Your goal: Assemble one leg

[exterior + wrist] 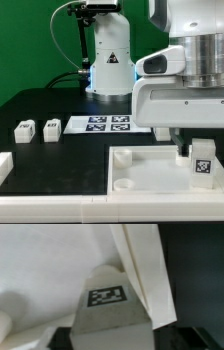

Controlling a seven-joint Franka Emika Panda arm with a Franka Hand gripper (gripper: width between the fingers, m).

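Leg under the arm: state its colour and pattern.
White leg with a black-and-white square tag; clearest in the wrist view.

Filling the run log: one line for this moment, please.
gripper: closing on small white tagged plastic leg | leg over large white square panel | several spare legs on table

Black table [40, 105]: several legs [24, 130] [51, 127], marker board [108, 124], panel [150, 175].
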